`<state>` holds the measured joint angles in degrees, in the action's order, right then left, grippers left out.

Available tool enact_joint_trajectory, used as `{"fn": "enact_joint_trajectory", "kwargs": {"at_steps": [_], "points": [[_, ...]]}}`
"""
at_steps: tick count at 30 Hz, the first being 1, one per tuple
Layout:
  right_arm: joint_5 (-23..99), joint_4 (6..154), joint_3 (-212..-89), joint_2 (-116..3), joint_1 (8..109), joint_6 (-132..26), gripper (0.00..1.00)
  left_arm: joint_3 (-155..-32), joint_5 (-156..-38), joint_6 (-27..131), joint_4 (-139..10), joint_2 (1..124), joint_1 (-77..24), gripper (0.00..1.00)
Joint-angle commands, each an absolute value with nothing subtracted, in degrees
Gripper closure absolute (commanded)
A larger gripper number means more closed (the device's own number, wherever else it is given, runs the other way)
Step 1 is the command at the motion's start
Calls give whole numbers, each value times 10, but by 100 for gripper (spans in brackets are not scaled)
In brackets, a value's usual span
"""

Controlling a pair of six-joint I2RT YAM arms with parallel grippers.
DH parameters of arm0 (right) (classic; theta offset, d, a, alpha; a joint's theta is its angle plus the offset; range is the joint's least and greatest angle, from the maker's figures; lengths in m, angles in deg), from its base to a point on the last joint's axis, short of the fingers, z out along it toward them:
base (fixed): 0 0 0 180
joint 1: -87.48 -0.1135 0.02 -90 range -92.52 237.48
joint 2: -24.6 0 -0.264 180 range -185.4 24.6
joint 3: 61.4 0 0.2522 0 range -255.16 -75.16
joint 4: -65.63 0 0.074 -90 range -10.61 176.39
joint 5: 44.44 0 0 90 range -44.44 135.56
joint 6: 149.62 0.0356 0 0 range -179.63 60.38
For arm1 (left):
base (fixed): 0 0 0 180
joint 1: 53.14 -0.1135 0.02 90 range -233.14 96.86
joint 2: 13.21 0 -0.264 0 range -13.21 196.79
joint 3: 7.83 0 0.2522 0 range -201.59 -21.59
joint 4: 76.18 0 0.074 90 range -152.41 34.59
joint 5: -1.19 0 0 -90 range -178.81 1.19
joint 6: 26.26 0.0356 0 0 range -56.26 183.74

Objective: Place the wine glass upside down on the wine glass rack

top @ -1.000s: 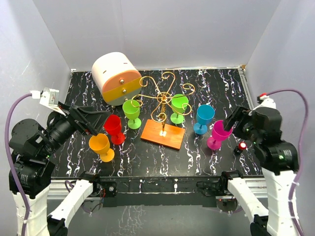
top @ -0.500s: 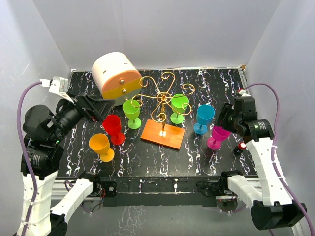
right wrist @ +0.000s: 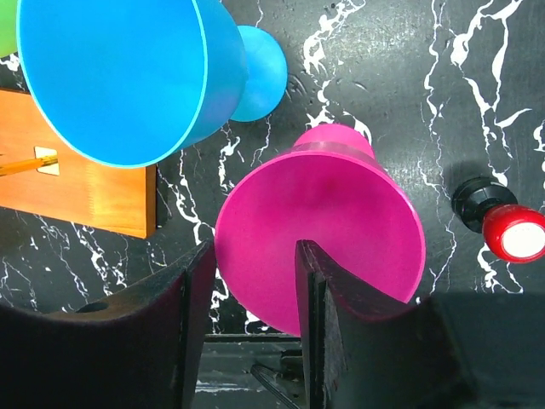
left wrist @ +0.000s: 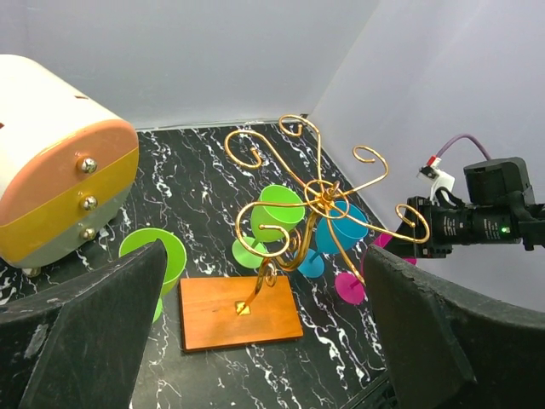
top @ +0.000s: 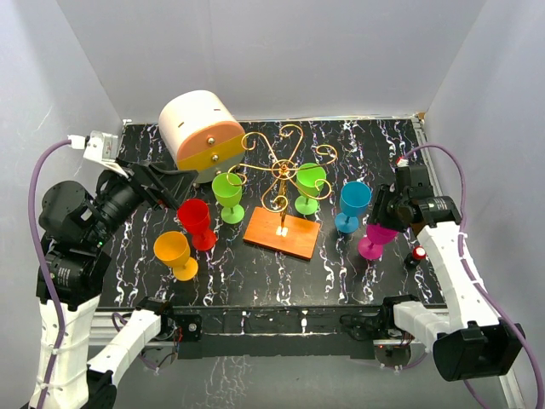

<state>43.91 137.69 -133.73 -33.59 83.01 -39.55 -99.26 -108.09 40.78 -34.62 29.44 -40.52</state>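
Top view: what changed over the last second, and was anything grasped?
The right gripper swung in from the right to above the pink glass. Its jaws narrowed astride the rim, one finger outside the bowl and one over its opening, not yet clamped. The left gripper, wide open, moved from the orange glass toward the box. Glasses, rack and box stayed put.

No text, labels, brands or numbers can be read in any view. The small pale patch at the foot of the post on the wine glass rack (top: pixel 281 232) base is too small to tell whether it carries a marking. The white tag on the cable by the table's far left corner also shows no legible print.
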Motion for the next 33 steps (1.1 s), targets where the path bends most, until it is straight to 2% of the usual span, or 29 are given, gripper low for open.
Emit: {"fn": "enact_joint_trajectory", "kwargs": {"at_steps": [1,9,15,19,23,26,33], "points": [[439,1359,-1348,-344,831,-412,61,-993,-1073,408,-367,294,-403,1],[467,1363,-1361,-366,809,-405,66,-981,-1090,404,-361,293,-403,1],[524,1366,-1375,-399,745,-386,70,-976,-1111,404,-363,293,-403,1],[609,1385,-1397,-426,699,-360,83,-977,-1111,406,-356,293,-403,1],[665,1399,-1421,-436,677,-353,87,-979,-1110,408,-354,292,-402,1],[688,1408,-1430,-439,671,-353,100,-980,-1109,410,-355,291,-403,1],[711,1414,-1432,-419,667,-339,100,-984,-1081,408,-348,289,-403,1]]}}
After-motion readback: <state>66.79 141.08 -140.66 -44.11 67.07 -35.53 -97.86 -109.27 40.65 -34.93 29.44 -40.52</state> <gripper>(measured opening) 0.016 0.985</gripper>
